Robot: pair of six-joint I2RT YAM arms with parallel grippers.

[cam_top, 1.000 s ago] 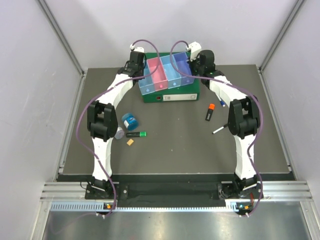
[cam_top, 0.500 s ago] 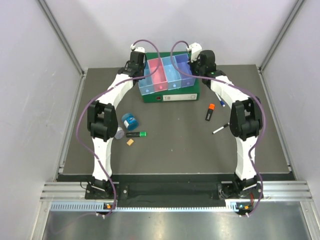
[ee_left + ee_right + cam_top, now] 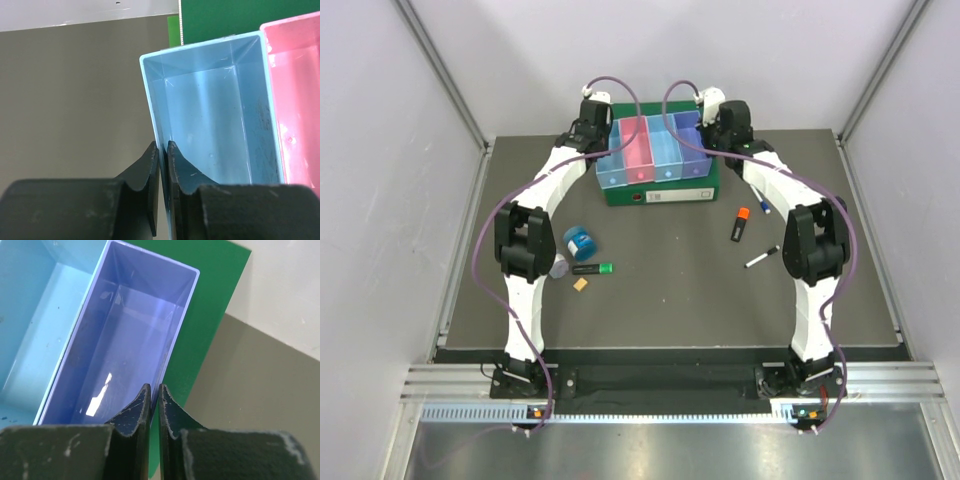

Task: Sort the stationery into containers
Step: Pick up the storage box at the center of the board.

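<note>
Containers (image 3: 655,172) are seen on the green binder (image 3: 660,193) by the middle of the table's (image 3: 670,290) far edge, with the row laid left to right. Its blue end wall is pinched tight by the left end effector (image 3: 162,150), and its purple end wall by the right end effector (image 3: 154,390). The row is already being moved, its right end swinging toward the front while the left end stays nearly in place.

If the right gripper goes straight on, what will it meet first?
The right gripper pinches the side wall of the purple bin; that wall would slide deeper between the jaws; beyond lies probably the green binder, depth unclear.
</note>
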